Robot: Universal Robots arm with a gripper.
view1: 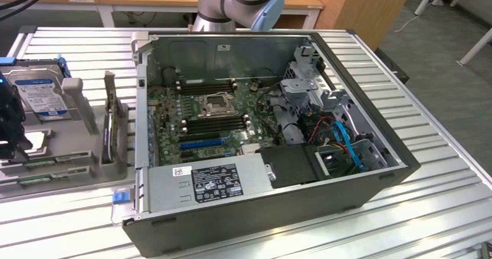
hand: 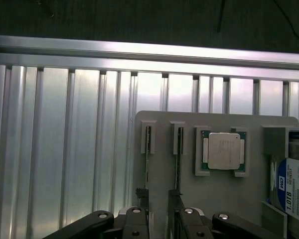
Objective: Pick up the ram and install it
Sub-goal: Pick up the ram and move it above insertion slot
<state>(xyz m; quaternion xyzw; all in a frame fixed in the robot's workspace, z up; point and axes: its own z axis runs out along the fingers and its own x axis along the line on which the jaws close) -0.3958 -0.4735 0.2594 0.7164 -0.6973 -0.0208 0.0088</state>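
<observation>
Starting at the claw: its fingers are spread and empty, and partly cut off from sight. You see the ram sticks edge-on just beyond it, thin dark slivers upright in the gray holder's slots, with their chips hidden. Beside them sit the processor and the hard drive. The open computer case stands just beside the holder.

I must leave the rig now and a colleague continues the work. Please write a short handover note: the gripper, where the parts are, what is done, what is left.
Gripper: open, holds nothing, over the grey holder, close to the two ram sticks.
Ram sticks: both stand on edge in the holder's slots, beside the processor and the hard drive.
Computer case: open, at the exterior view's right of the holder.
Done: no stick lifted yet.
Left: the pickup and the install.
</observation>
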